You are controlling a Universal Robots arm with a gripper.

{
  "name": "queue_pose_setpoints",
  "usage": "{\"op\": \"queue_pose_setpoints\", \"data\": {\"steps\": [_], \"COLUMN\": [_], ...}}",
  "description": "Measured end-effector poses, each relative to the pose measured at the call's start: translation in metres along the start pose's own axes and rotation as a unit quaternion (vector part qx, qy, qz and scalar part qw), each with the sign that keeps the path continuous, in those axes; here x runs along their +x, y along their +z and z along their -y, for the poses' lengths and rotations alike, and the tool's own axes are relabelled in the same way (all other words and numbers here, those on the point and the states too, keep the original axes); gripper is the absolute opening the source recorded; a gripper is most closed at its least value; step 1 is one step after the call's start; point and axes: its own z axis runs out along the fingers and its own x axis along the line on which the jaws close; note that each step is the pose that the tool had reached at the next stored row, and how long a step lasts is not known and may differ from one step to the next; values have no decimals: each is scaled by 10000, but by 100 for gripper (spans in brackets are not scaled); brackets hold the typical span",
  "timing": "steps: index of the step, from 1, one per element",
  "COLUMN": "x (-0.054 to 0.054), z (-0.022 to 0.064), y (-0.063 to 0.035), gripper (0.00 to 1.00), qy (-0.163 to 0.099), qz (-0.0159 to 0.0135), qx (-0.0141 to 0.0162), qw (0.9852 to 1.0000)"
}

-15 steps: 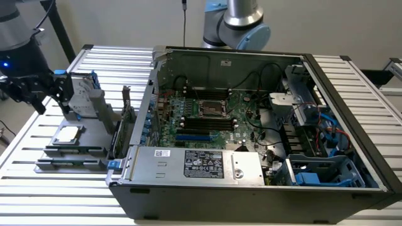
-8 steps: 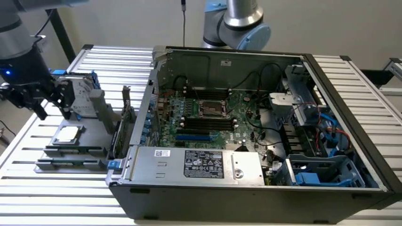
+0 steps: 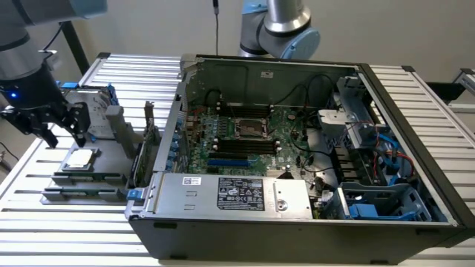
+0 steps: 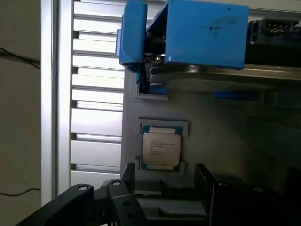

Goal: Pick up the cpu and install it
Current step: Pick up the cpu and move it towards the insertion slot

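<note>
Lying flat below the open, empty gripper (image 3: 67, 142), the cpu (image 3: 80, 159) is judged light, stiff, fragile, and best pinched at opposite edges.

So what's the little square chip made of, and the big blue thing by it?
The cpu looks like metal on top: dull silver-grey, with printed writing, edged by a green board. The blue bracket is probably plastic: solid colour, smooth matte, moulded shape.

I can't read the print on the cpu (image 4: 161, 149) just beyond my gripper (image 4: 164, 170). Farther out, the blue bracket (image 4: 197, 33) is cut off at the edge.
</note>
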Motion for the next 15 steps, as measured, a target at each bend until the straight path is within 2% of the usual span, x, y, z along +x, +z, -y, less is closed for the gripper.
{"op": "queue_pose_setpoints", "data": {"steps": [15], "x": [6], "z": [-4], "y": [272], "gripper": [62], "qy": [4], "qz": [0], "qx": [0], "qw": [10000]}}
